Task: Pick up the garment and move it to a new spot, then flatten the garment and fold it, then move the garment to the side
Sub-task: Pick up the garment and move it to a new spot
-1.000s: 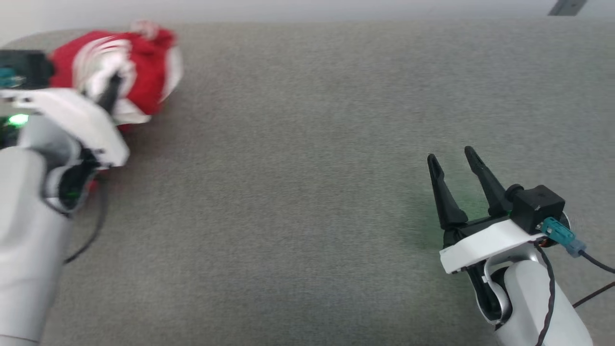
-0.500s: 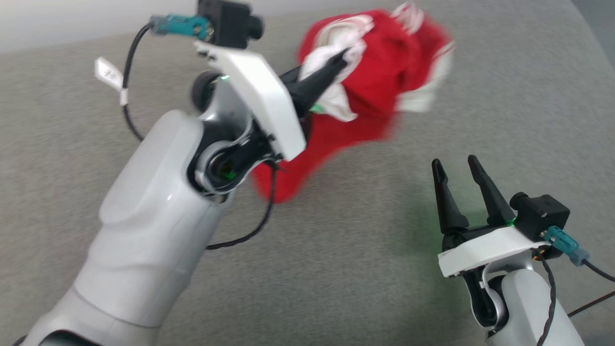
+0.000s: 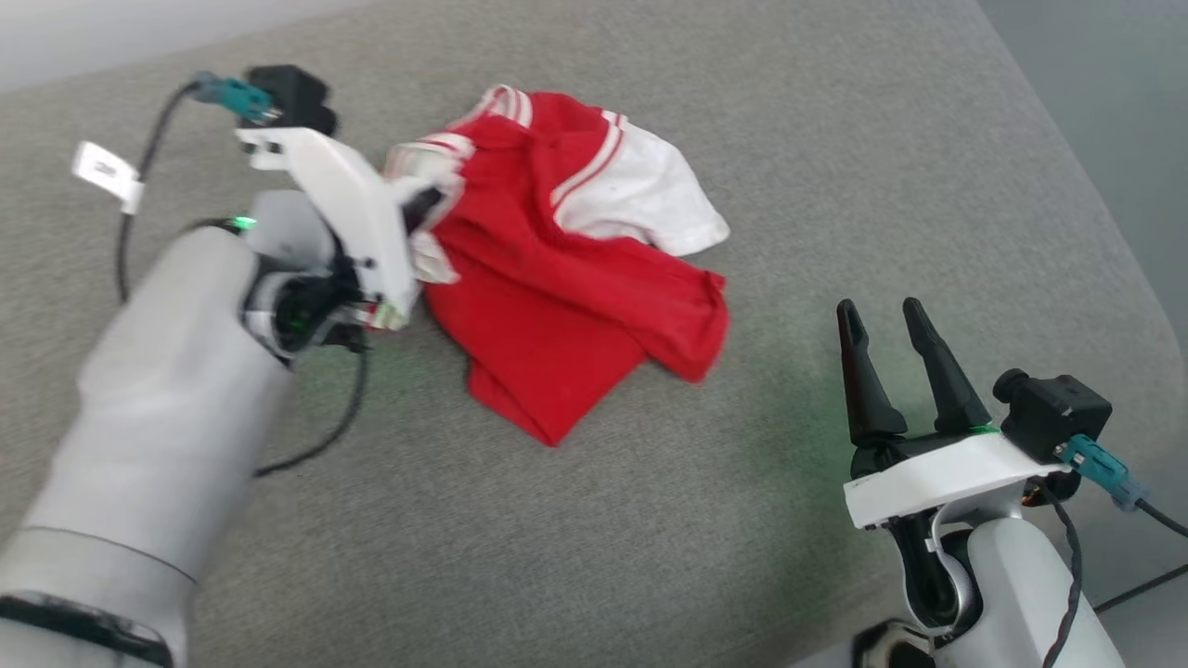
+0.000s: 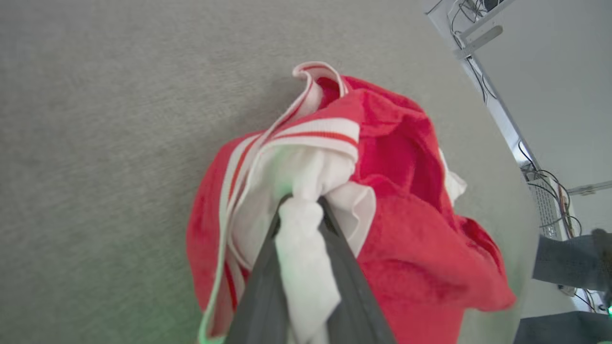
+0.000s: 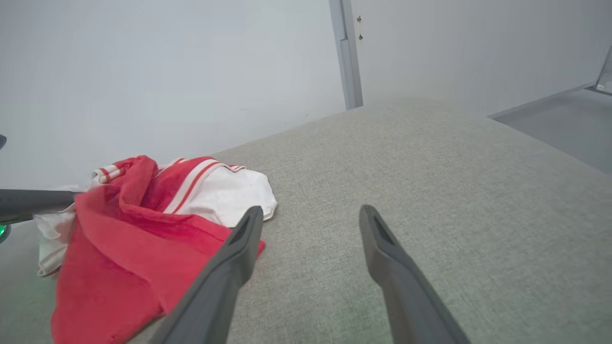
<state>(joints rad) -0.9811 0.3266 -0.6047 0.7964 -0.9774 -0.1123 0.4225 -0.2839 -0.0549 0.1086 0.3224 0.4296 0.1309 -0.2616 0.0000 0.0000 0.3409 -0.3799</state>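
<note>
Garment (image 3: 557, 306) pinched in left gripper (image 4: 302, 204) (right gripper (image 3: 880, 311) stands wide open).

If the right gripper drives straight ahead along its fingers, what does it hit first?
Probably just the grey fabric surface. The garment lies left of the right gripper, outside that line, though depth is unclear.

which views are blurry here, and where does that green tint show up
Head view: left gripper and forearm smeared, right gripper sharp, green glow on the grey surface beside it. Left wrist view: near fingers out of focus, green light tinting the white fold of the garment pinched between them. Right wrist view: garment's near red edge soft.
</note>
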